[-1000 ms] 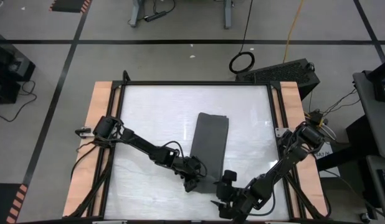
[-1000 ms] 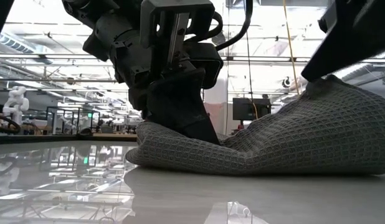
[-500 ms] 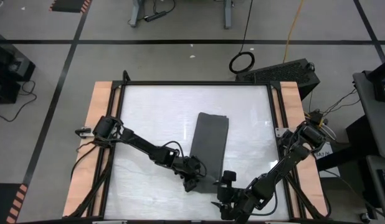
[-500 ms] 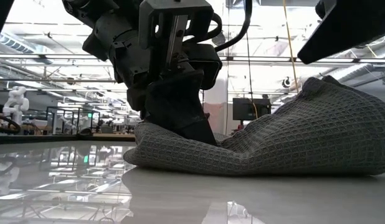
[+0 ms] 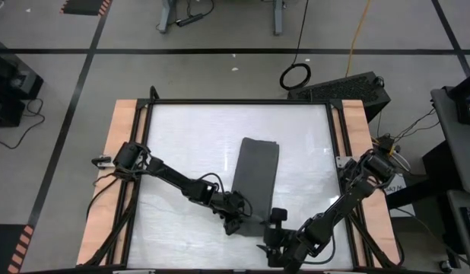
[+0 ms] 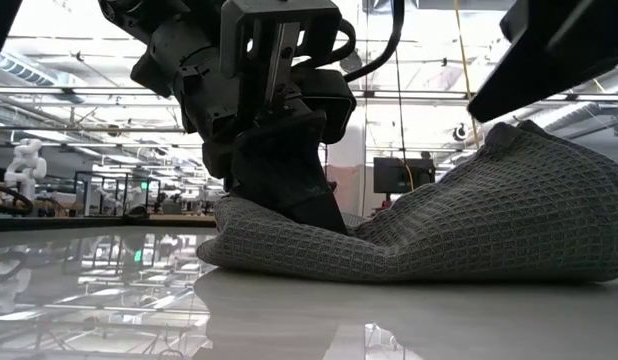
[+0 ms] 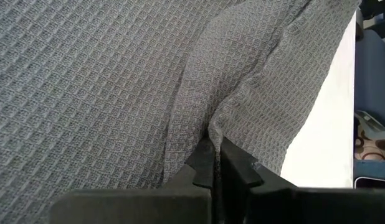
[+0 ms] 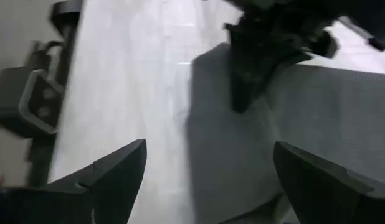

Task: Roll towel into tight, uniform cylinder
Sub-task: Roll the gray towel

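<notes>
We're working the near end of the towel [image 5: 256, 179], which is lying as a long strip in the middle of the tabletop [image 5: 189, 137], running from mid-table toward the front edge.

Left gripper [image 5: 236, 223] is sitting at the towel's near-left corner, fingers [image 7: 208, 163] pinched fully together on a fold of the weave. In the left wrist view the cloth is puckering into a ridge right at the fingertips, so we're reading it as a real hold, not just contact. In the low view that corner is bunching up under the gripper. We're guessing it's being held to start the first turn of the roll.

Right gripper [image 8: 208, 168] is hanging just above the near-right end, fingers spread wide and holding nothing. Its wrist view is showing towel and bare tabletop between the fingertips, with the left gripper farther off. We're judging it's lined up to take the other corner so both ends turn over evenly.

Hard to make out:
- the right fingertips in the high view, buried in the arm
- the white tag, not showing in any view
- the near hem, covered by both grippers
- in the low view, the right arm is cut off at the top corner, so its height over the cloth is unclear

No roll is formed yet.
</notes>
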Controlling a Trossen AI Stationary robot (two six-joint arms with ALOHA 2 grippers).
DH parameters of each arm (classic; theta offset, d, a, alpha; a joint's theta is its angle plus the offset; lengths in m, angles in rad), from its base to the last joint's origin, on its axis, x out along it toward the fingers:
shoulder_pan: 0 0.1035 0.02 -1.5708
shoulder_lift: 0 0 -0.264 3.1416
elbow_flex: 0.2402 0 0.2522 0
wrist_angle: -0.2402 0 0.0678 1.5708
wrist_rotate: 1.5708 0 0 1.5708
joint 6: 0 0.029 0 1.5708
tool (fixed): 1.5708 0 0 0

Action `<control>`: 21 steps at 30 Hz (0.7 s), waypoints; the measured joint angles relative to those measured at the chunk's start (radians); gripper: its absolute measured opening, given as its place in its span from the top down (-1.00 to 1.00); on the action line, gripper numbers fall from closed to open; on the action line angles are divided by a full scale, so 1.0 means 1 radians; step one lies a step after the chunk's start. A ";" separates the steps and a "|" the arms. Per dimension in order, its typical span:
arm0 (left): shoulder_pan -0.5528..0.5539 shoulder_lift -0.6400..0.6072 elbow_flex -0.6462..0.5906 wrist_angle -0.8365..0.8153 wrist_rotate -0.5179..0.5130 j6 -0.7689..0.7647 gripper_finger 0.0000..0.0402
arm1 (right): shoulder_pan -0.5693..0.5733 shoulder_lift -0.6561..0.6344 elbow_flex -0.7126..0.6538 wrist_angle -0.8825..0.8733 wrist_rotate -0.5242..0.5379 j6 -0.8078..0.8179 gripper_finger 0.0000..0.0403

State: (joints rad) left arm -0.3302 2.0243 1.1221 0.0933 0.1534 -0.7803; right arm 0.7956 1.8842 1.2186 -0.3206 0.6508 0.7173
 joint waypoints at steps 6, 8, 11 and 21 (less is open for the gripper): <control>0.000 0.000 0.000 0.002 0.002 -0.005 0.95 | 0.000 0.016 0.000 0.001 0.028 0.058 -0.69; 0.000 0.000 0.000 0.002 0.003 -0.003 0.95 | 0.001 0.016 0.000 0.003 0.031 0.059 -0.69; 0.000 0.000 0.000 0.002 0.002 0.000 0.95 | 0.000 0.024 0.000 0.004 0.032 0.034 -0.69; 0.001 0.001 -0.001 0.010 -0.005 0.015 0.95 | -0.003 0.027 -0.086 0.069 0.087 0.056 -0.68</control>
State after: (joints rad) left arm -0.3294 2.0254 1.1210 0.1028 0.1487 -0.7651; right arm 0.7921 1.9110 1.1323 -0.2516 0.7373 0.7732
